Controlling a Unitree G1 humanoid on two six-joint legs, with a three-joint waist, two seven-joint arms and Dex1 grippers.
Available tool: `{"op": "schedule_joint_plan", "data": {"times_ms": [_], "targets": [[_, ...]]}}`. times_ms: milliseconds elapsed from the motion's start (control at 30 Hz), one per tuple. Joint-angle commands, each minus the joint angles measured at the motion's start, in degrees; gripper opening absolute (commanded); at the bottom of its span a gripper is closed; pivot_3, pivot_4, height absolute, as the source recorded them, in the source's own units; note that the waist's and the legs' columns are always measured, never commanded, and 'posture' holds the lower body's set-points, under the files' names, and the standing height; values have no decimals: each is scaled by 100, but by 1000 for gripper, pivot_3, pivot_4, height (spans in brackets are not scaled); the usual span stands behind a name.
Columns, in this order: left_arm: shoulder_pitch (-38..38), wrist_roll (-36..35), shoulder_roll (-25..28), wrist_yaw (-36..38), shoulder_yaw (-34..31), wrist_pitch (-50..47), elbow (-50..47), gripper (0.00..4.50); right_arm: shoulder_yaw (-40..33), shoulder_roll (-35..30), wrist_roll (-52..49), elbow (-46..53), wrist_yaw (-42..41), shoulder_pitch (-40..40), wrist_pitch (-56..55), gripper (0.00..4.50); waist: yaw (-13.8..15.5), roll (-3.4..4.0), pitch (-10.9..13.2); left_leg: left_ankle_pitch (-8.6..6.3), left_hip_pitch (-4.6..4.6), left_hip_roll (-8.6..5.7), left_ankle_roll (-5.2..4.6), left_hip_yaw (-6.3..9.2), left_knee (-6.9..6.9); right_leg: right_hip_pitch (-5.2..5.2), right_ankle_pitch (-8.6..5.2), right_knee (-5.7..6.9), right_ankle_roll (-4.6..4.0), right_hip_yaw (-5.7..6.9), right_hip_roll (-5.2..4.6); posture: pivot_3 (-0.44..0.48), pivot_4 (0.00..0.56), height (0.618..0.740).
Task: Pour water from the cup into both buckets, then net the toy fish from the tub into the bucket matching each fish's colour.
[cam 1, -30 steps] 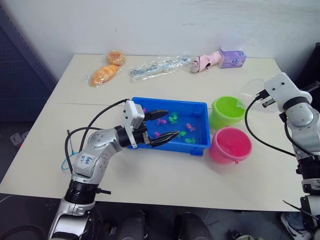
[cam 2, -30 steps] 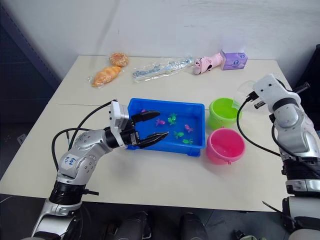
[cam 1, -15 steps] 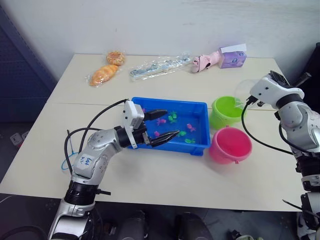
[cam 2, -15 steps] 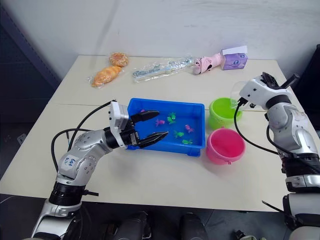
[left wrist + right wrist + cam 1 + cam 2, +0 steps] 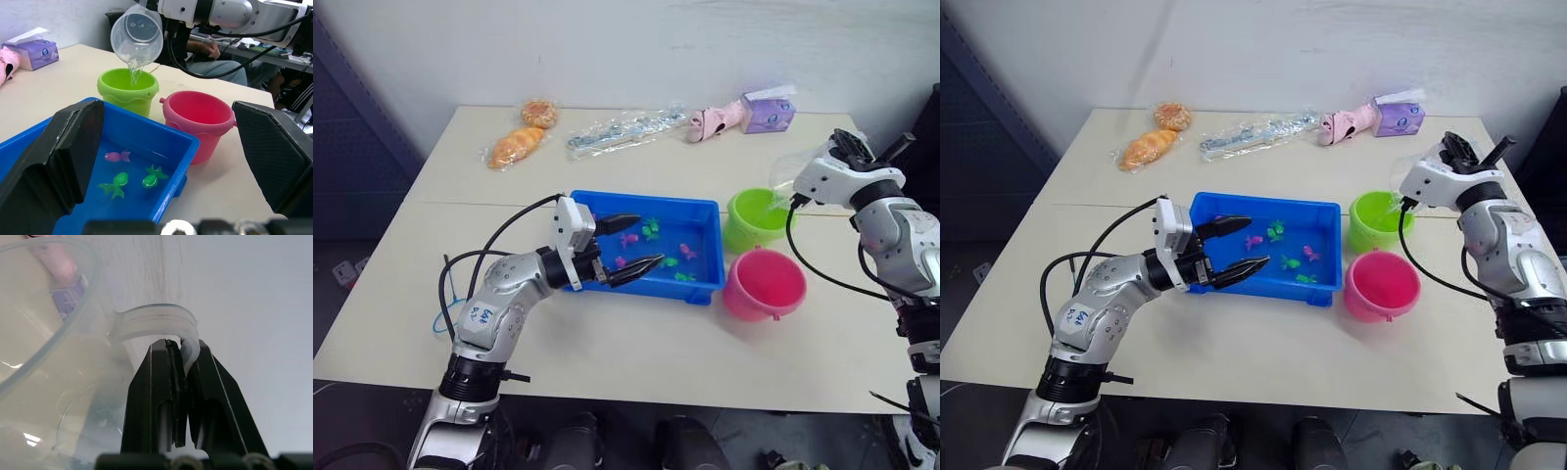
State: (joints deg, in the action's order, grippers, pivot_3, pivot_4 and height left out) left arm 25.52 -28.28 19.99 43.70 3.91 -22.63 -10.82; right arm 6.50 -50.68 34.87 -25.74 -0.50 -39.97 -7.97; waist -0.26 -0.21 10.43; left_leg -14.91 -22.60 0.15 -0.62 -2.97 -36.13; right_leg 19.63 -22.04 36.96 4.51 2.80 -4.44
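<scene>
Clear cup [image 5: 136,32] tipped above the green bucket [image 5: 128,90], water streaming in, its handle clamped by the right gripper [image 5: 182,382], pink bucket [image 5: 198,120] beside the green bucket, left gripper [image 5: 626,245] spread wide over the blue tub [image 5: 700,284] next to the green bucket, grasping nothing
</scene>
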Motion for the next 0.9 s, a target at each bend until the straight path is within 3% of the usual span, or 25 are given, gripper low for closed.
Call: {"op": "schedule_joint_plan", "data": {"times_ms": [33,267,367,533,767,900], "targets": [[24,-6,-50,12,-63,192,-205,4500,-125,-167,91,27,235,-127,-178,50,-1,0,0,0,0,0,0,0,0,0,0,0,0,0,0,0,150,740],[26,-52,-49,74,-78,275,-171,4500,-248,-88,-41,24,238,-63,-221,50,-1,0,0,0,0,0,0,0,-1,0,0,1,0,0,0,0,150,740],[13,-103,-63,132,-76,297,-182,4500,-835,417,-1182,127,-263,30,222,50,-7,-3,2,0,0,1,0,0,-1,0,0,1,0,1,1,0,150,740],[57,-113,-61,213,-127,304,-122,4500,-1514,756,-2170,615,-828,199,940,50,7,-4,3,0,-2,2,0,1,-2,-1,0,4,0,3,2,0,150,740],[106,-298,-10,386,-340,228,-65,4500,-3097,1210,-4249,1985,-1415,600,2979,50,24,-4,2,0,-19,2,-3,19,-4,0,2,9,2,18,1,0,150,740],[51,-471,254,867,-351,102,-127,4500,-4169,1445,-5594,2869,-1554,1090,4472,50,23,-4,2,0,-19,3,-4,23,-3,-1,3,8,2,21,2,0,150,740]]}}
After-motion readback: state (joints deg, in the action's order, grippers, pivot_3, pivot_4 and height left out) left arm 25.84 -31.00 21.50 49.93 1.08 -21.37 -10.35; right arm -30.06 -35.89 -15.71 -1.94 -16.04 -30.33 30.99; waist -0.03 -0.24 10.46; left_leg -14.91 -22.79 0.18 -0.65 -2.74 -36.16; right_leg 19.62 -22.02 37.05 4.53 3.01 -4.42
